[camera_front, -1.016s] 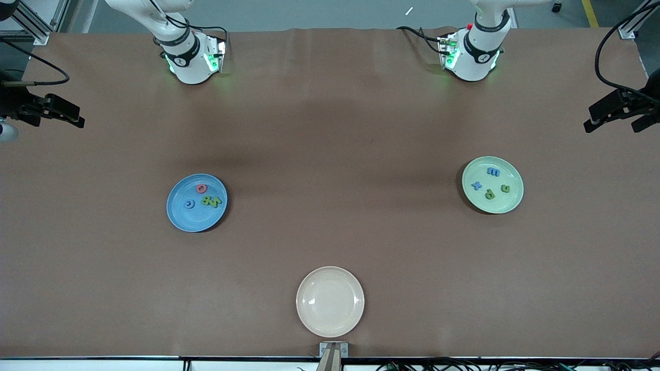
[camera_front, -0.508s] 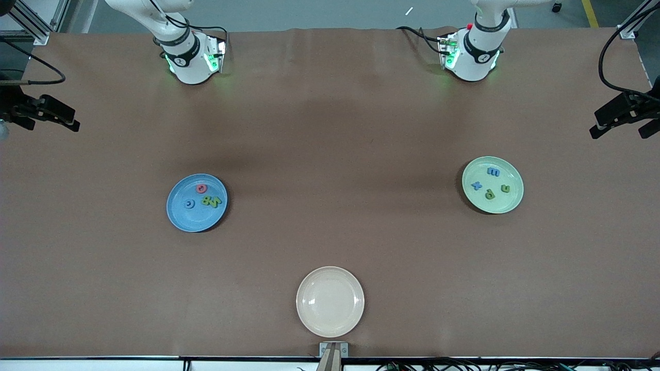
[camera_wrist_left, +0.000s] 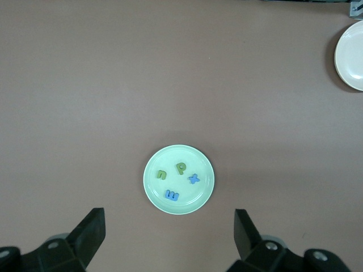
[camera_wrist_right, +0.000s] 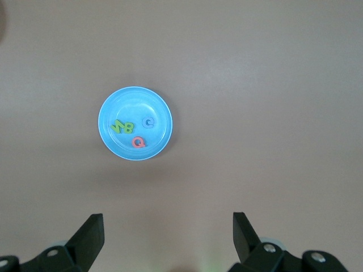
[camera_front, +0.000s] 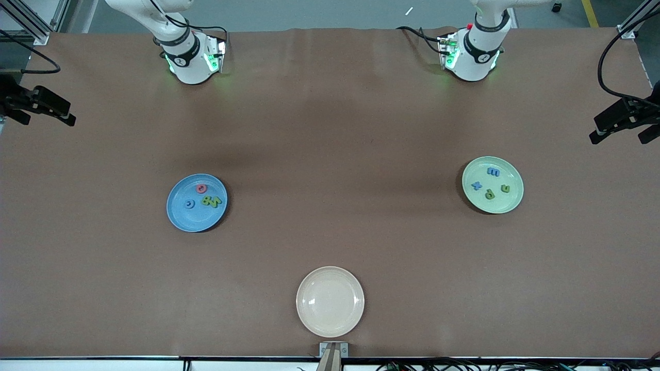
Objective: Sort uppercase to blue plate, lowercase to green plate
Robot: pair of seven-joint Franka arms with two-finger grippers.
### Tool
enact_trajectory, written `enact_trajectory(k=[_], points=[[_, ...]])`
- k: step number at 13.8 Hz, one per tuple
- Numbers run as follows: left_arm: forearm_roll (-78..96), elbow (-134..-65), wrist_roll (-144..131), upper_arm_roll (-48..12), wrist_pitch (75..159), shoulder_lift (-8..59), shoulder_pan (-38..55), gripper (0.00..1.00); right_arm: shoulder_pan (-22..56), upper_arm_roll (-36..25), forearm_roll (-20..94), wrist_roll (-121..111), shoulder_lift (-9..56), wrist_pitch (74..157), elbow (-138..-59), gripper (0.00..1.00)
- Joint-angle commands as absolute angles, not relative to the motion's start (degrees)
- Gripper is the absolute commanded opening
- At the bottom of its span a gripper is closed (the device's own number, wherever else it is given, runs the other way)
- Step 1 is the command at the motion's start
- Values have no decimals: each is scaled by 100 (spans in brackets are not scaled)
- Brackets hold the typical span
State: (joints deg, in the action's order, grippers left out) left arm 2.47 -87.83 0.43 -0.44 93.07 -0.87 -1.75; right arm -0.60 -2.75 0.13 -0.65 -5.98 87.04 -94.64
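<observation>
Now blue plate (camera_front: 178,214) at left-centre of front view holds red Q (camera_front: 202,189), blue C (camera_front: 190,204), green B (camera_front: 206,201) and green N (camera_front: 215,201), B and N touching. Green plate (camera_front: 508,203) at right-centre holds blue m (camera_front: 493,172), blue x (camera_front: 477,185), green p (camera_front: 489,194), green u (camera_front: 505,188), apart. Cream plate (camera_front: 330,301) bare, bottom centre. Left tool (camera_wrist_left: 170,235) wide, holding nothing, high over green plate. Right tool (camera_wrist_right: 168,234) wide, holding nothing, high over blue plate. Brown surface (camera_front: 330,129).

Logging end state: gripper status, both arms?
Left gripper: open, empty, high over the green plate.
Right gripper: open, empty, high over the blue plate.
</observation>
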Motion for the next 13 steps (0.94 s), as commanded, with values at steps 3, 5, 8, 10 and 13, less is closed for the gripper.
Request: enact_trajectory(k=[3,5,8,10,13], points=[[264,-8719,26,-70,9299,-53,-202,100,-123,-272,141,-61,-712,8692,-9589,100],[264,-8719,26,-70,9299,-53,-202,100,-123,-272,132,-79,-703,8701,-9589,100],[264,-8719,26,-70,9299,-53,-202,100,-123,-281,44,-123,-694,8701,-9589,100],[264,-8719,26,-70,9299,-53,-202,100,-123,-273,9,-123,-694,8701,-9589,100],[264,-8719,35,-70,9299,-53,-202,100,-132,-272,18,-114,-694,8675,-9606,100]])
